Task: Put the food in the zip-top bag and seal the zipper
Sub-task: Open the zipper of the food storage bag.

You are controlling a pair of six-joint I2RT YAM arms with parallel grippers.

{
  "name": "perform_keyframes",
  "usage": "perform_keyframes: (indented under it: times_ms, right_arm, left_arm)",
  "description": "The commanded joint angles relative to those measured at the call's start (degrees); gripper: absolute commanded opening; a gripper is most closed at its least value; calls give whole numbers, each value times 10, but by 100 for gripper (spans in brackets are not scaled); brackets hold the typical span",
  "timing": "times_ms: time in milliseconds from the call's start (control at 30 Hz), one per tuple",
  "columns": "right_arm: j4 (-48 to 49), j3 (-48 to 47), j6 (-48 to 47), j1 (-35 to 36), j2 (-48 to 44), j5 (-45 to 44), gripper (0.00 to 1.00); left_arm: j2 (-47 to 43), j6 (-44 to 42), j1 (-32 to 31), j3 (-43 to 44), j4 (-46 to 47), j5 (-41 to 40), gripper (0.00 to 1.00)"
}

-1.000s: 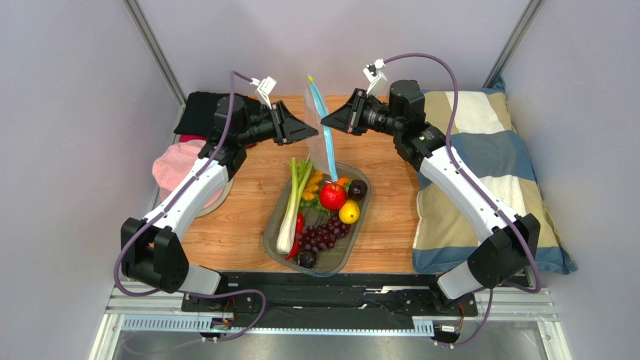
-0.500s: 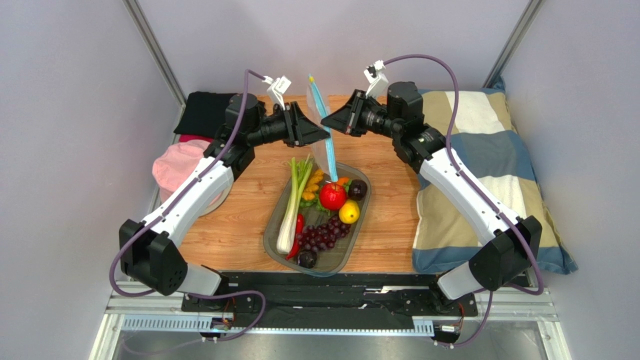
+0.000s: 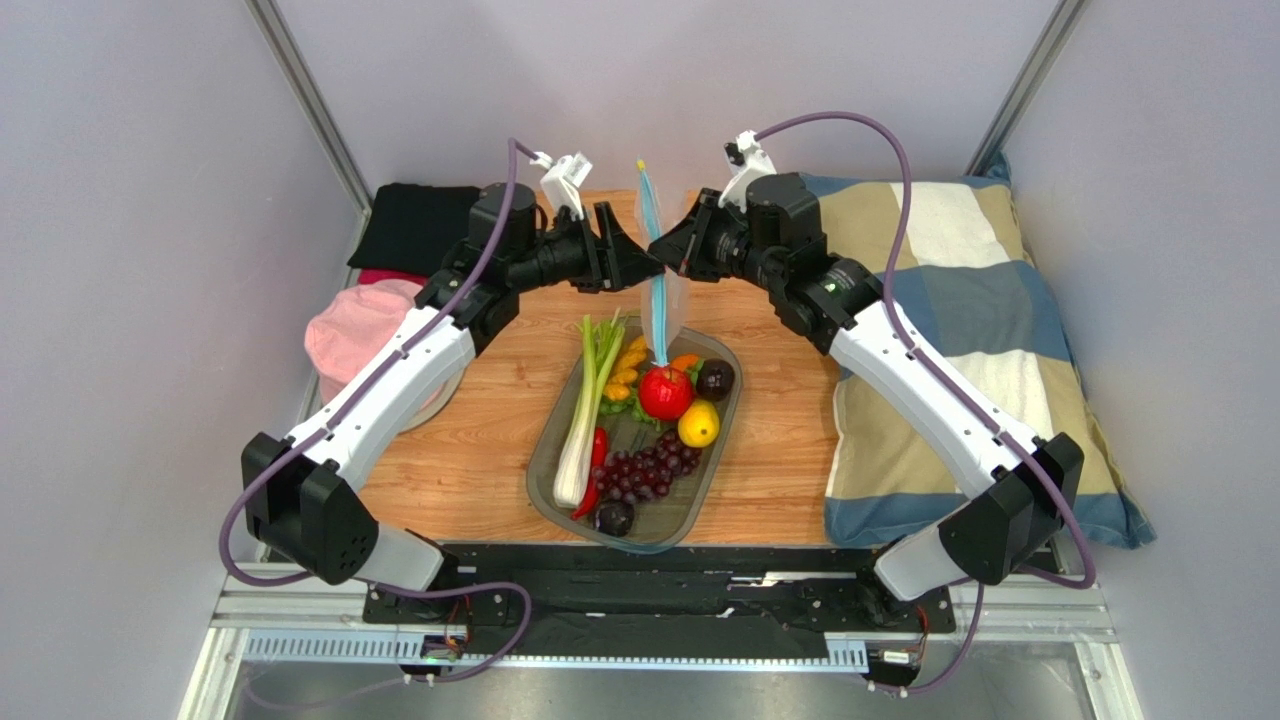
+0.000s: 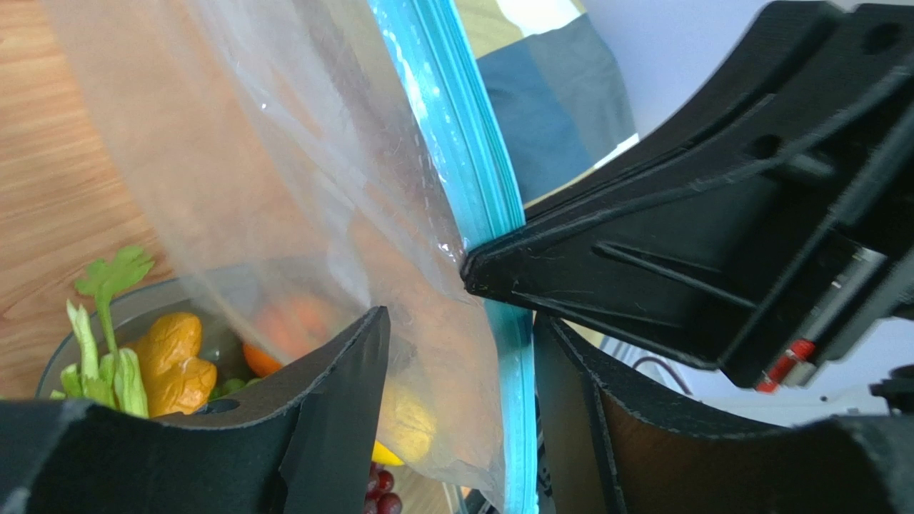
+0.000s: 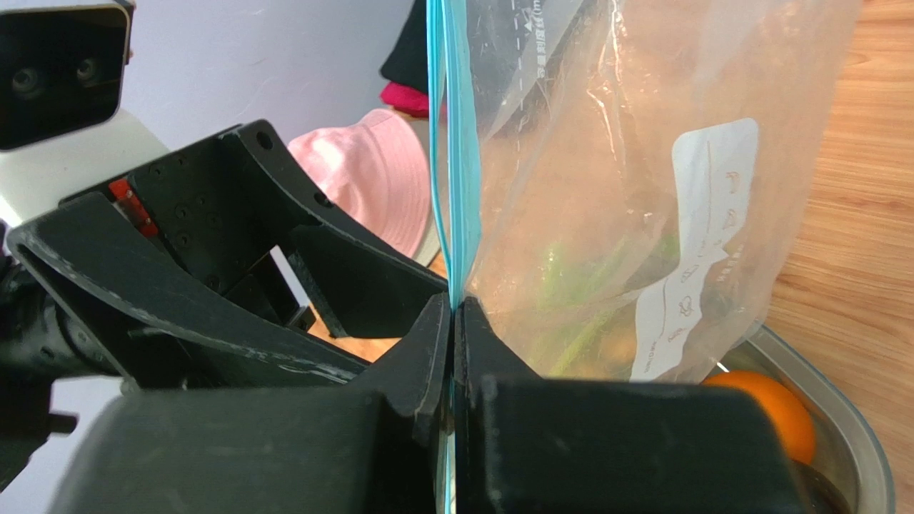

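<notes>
Between the right fingers (image 3: 679, 255): the zipper (image 5: 442, 129) edge of the zip-top bag (image 5: 601, 214), pinched with both fingers pressed together; the pouch hangs edge-on below and beyond the pinch.
Left fingers (image 3: 643, 267): apart, both on the same outer side of the bag, with the blue strip across the gap between them, almost tip to tip with the right pair; clamped on nothing.
Food (image 3: 646, 428): below both sets of fingers, all lying in the grey tray (image 3: 544, 465) on the tabletop (image 3: 466, 435); the colours seen through the bag look like the tray behind it, not contents.
White label (image 5: 703, 246): on the bag wall, beyond the right fingertips.
Bag handling: probably very light, limp and slick; likely to fold, cling and swing, with only the strip offering some stiffness.
Where to hold the bag: on the strip or the film just beside it, one lip per set of fingers, so the mouth can be pulled open; a lower grip may slip or catch both walls.
Food handling: round fruit may roll; grapes and greens are soft and want a gentle squeeze; the celery is long and best fed in endways.
</notes>
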State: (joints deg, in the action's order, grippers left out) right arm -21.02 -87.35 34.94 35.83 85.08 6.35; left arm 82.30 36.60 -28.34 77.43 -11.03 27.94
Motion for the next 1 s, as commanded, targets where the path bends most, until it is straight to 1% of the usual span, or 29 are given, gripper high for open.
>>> perform_keyframes:
  times_ms: [0, 67, 100, 300, 633, 767, 833, 933, 967]
  right_arm:
    - [-11, -19, -17, 12, -18, -59, 0]
    - [-14, -20, -18, 16, -18, -62, 0]
    - [-13, -19, -20, 17, -18, -80, 0]
    - [-19, -19, -36, 26, -22, -116, 0]
    - [-24, -20, -50, 30, -21, -136, 0]
    - [-25, -19, -50, 30, -24, -134, 0]
    - [-25, -19, -49, 29, -24, -130, 0]
    - [-24, -17, -47, 31, -25, -124, 0]
    - [-22, -14, -47, 29, -27, -122, 0]
  left_arm:
    - [-7, -36, -15, 30, -29, -55, 58]
    - [-7, -47, -21, 40, -35, -75, 57]
    - [-7, -63, -25, 42, -45, -85, 56]
    - [-8, -93, -39, 57, -82, -144, 52]
    - [-2, -120, -42, 65, -104, -180, 40]
    - [-2, -124, -42, 59, -106, -182, 30]
    - [1, -126, -42, 60, -109, -181, 29]
    - [5, -126, -42, 60, -110, -182, 22]
    - [5, -123, -41, 59, -110, -181, 15]
